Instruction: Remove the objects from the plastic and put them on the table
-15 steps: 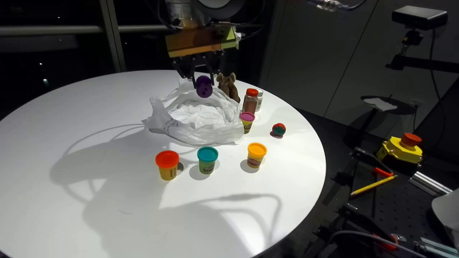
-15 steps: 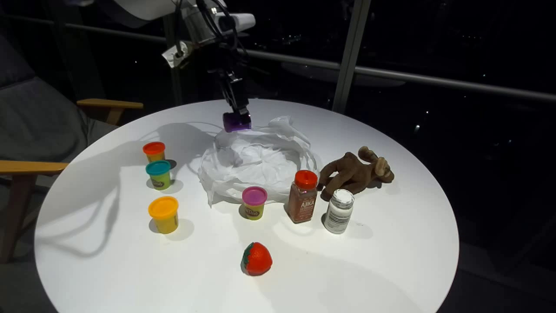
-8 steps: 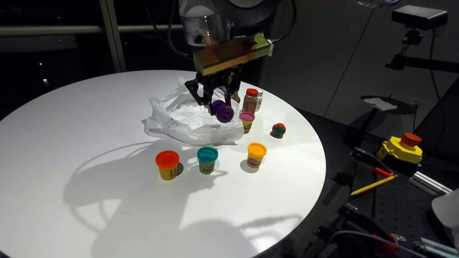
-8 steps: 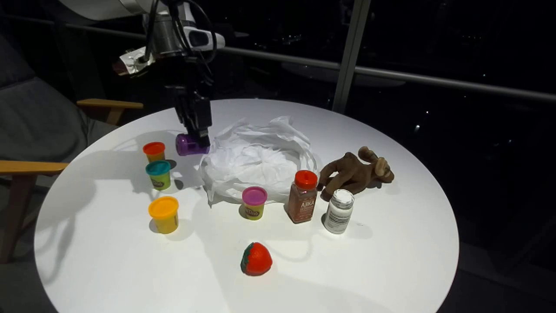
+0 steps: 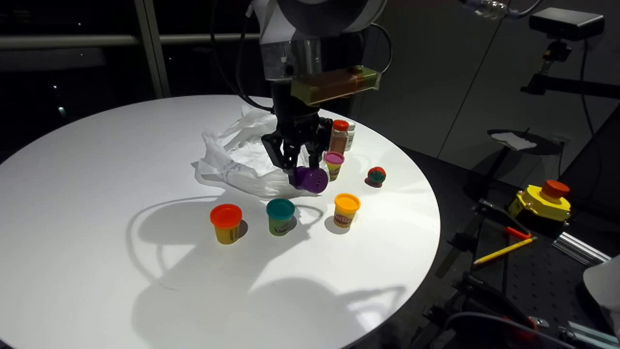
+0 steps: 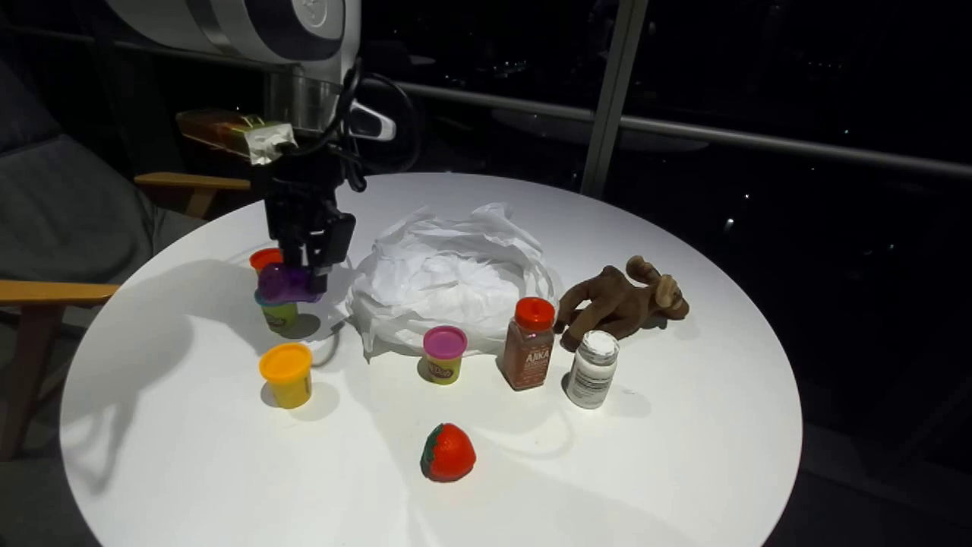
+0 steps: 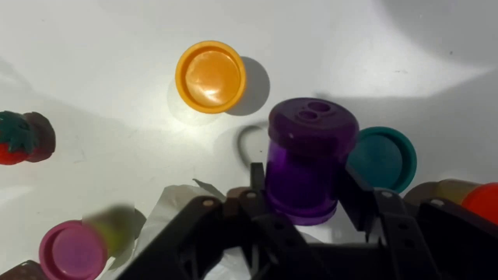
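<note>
The black pincer [image 7: 303, 179] was clamped on a purple container [image 5: 312, 180], a finger along either side, and held it above the round white tabletop [image 6: 653, 463]. The container lay on its side in the grip, the holes in its cap visible in the wrist view. In an exterior view it covered part of the lid of a teal-lidded tub [image 6: 281, 315] standing upright close by. A red-lidded tub [image 5: 226, 224] stood just beside the teal one, and an amber-lidded tub [image 5: 346, 211] a little farther off on the opposite side.

Near the pincer, a white plastic bag [image 6: 399, 327] lay crumpled and open. A pink-lidded tub [image 6: 443, 357] stood at its edge; whether the two touched could not be told. Next along came a red-capped jar [image 6: 529, 346] and a white bottle [image 6: 593, 370], both upright, with a brown soft toy [image 6: 619, 300] lying behind them. A toy strawberry [image 6: 449, 453] rested by itself, apart from the bag.

Off the tabletop, a yellow box with a red button [image 5: 540, 202] and a yellow pencil [image 5: 503, 251] sat near each other, and a gray chair [image 6: 61, 205] with wooden arms stood in the dimness.
</note>
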`<action>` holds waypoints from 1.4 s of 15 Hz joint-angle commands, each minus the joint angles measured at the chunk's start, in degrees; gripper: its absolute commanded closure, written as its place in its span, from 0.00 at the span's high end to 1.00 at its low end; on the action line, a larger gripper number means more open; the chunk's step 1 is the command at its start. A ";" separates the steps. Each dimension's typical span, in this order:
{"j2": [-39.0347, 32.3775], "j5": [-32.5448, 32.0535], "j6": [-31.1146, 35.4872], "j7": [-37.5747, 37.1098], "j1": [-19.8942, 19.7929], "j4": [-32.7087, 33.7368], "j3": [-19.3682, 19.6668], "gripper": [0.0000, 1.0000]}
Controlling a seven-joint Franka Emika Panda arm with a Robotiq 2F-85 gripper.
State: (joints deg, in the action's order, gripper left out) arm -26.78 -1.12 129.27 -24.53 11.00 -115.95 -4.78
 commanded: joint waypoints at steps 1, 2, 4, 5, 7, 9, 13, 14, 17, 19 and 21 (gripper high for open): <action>-0.35 3.74 -2.11 6.07 -0.58 -0.03 -1.22 0.25; -0.74 3.11 0.09 4.47 0.29 -0.44 -0.37 0.25; -1.52 1.20 5.61 0.66 1.85 -1.45 1.20 0.25; -2.14 0.73 7.50 -0.21 2.35 -1.61 1.68 0.25; -3.47 0.12 10.44 -2.16 3.45 -1.97 2.78 0.25; -4.05 0.67 8.83 -2.65 3.75 -1.44 3.26 0.25; -4.27 1.01 8.23 -3.71 4.17 -2.37 3.57 0.25; -4.58 1.28 7.79 -3.41 4.12 -2.37 3.39 0.25; -4.87 1.18 7.96 -3.22 4.43 -2.85 3.35 0.25; -5.24 1.19 7.91 -3.04 4.62 -2.76 3.28 0.25; -5.06 1.13 8.27 -3.06 4.78 -2.81 3.30 0.25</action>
State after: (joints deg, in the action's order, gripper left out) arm -32.58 0.13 137.22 -26.81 14.82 -118.30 -1.96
